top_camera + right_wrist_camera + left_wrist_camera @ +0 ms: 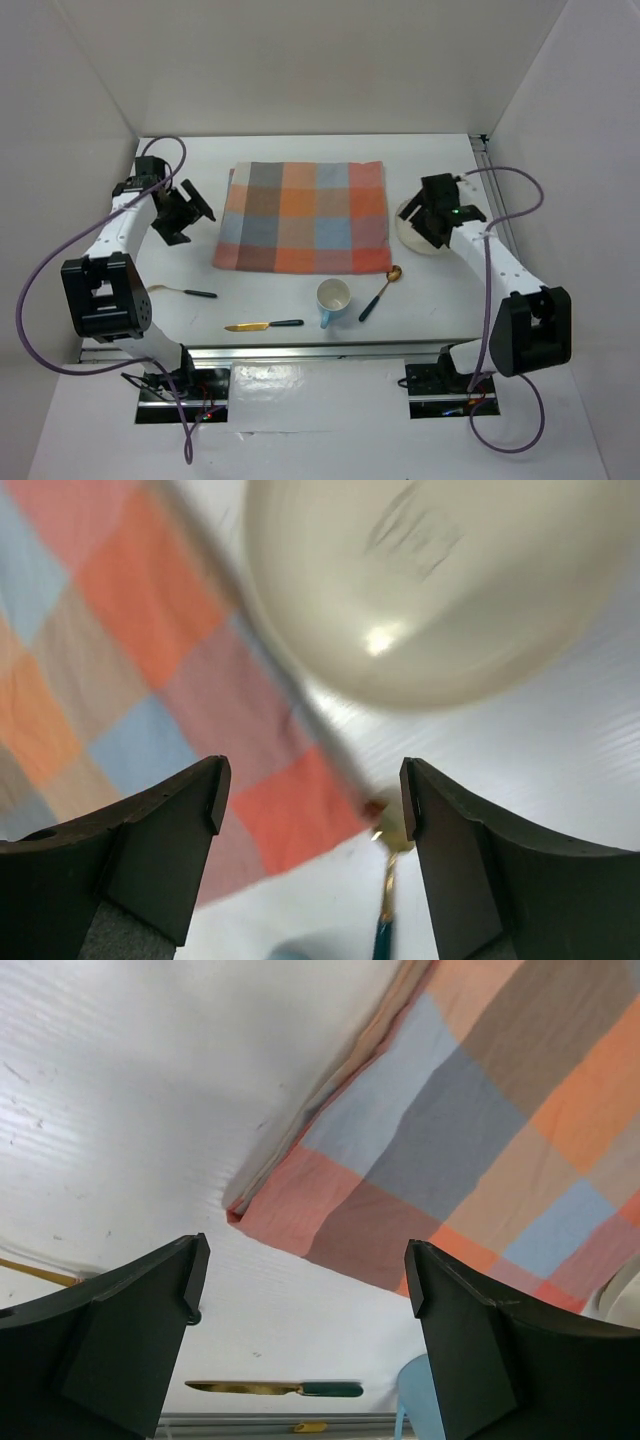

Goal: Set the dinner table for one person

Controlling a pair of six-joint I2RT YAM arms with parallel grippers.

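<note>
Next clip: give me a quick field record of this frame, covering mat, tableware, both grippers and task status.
left gripper: open, empty, left of mat
right gripper: open, empty, over plate
dinner table: white, metal rails
mat: checked cloth, flat, centre
plate: beside mat's right edge
cup: blue, upright, near mat's front edge
spoon: right of cup
knife: left of cup
fork: far left
status: cup and cutlery not on mat

left gripper (305,1278) spread wide above the dinner table (130,1090). Corner of checked mat (470,1150) just ahead. Gold-bladed knife (275,1388) lies apart from it.
</note>
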